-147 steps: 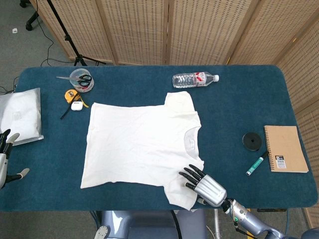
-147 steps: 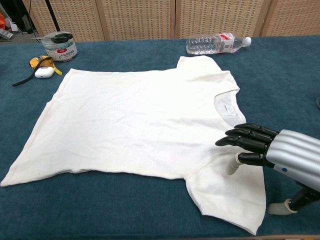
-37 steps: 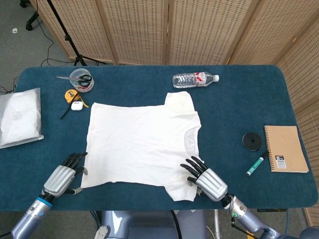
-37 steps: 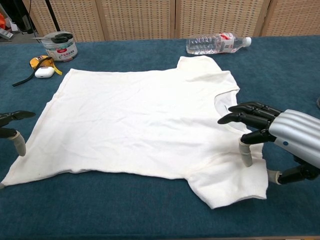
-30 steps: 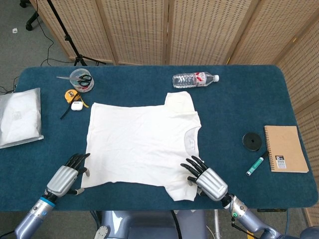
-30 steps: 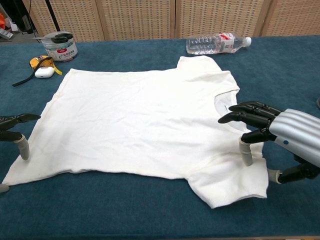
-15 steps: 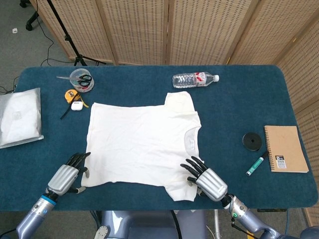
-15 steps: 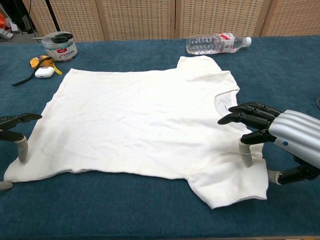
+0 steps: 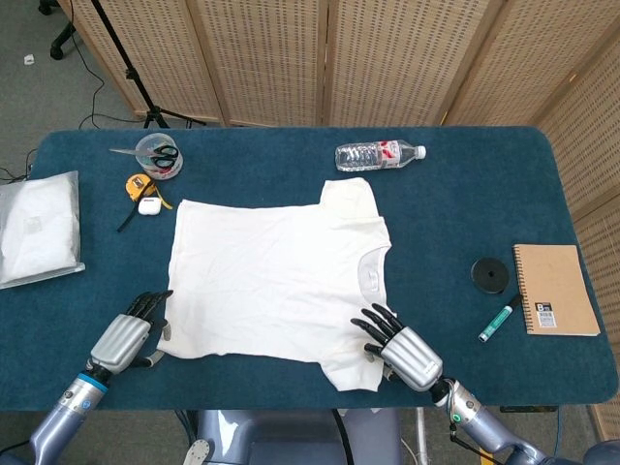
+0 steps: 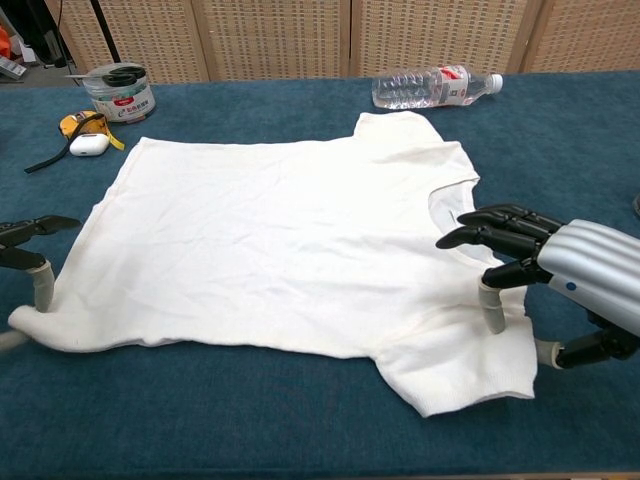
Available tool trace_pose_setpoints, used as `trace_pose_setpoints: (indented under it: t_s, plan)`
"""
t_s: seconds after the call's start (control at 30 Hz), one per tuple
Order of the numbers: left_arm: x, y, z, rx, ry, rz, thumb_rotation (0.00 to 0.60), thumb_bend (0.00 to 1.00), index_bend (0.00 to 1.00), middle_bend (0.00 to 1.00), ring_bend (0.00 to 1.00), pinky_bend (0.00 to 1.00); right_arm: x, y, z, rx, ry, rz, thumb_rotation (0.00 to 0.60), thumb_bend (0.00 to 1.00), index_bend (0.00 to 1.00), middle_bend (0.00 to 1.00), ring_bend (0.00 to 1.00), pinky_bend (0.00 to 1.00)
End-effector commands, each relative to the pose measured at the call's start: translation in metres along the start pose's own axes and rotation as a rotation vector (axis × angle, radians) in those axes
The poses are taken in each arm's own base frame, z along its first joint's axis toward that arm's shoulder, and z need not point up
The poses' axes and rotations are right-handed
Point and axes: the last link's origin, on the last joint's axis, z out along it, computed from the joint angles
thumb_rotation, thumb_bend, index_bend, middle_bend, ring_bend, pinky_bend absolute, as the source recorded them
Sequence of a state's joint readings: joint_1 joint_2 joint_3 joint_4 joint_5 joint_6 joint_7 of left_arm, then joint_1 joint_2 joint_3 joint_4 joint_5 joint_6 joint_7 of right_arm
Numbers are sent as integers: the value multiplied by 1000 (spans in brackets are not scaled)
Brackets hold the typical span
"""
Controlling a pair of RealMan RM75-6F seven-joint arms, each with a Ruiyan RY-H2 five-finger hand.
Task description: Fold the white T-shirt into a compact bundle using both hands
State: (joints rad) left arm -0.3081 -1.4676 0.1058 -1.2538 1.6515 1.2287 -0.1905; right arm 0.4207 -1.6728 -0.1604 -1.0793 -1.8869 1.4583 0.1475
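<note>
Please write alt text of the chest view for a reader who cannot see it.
A white T-shirt lies flat on a blue table. The right hand pinches its near sleeve, and the left hand touches its bottom hem corner. A water bottle lies behind.

Matt white cloth T-shirt (image 9: 276, 279) lies on napped blue table (image 9: 455, 203) fabric beside a glossy clear plastic bottle (image 9: 378, 154).

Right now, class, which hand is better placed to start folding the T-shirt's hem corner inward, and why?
The left hand: its fingers sit at the white T-shirt's near hem corner, which looks slightly lifted. The right hand grips the near sleeve, far from the hem.
</note>
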Motion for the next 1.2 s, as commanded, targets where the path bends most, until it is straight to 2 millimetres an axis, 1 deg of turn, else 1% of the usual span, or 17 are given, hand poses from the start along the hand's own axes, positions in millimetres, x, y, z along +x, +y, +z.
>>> trace_pose_setpoints:
  t_s: [0.03, 0.13, 0.23, 0.43, 0.5, 0.87, 1.2]
  plan:
    - [3, 1, 2, 0, -7, 6, 600, 649, 555, 0, 0, 0, 0, 0, 0, 1, -1, -1, 600, 1000, 578, 150, 0, 0]
    - [4, 2, 3, 4, -17, 15, 600, 648, 557, 0, 0, 0, 0, 0, 0, 0, -1, -2, 600, 1000, 578, 150, 0, 0]
    - [4, 3, 4, 12, -25, 9, 600, 652, 579, 0, 0, 0, 0, 0, 0, -1, -1, 0, 600, 1000, 578, 150, 0, 0]
    - [4, 5, 5, 19, -13, -2, 600, 676, 677, 0, 0, 0, 0, 1, 0, -2, 0, 1, 600, 1000, 578, 150, 0, 0]
    - [4, 5, 6, 19, -9, -6, 600, 684, 694, 0, 0, 0, 0, 1, 0, -2, 0, 2, 600, 1000, 578, 150, 0, 0]
    - [6, 4, 5, 16, 4, -15, 600, 712, 716, 0, 0, 0, 0, 1, 0, -2, 2, 4, 600, 1000, 578, 149, 0, 0]
    - [19, -3, -8, -4, -5, -5, 600, 715, 732, 0, 0, 0, 0, -3, -5, 14, -15, 14, 600, 1000, 582, 150, 0, 0]
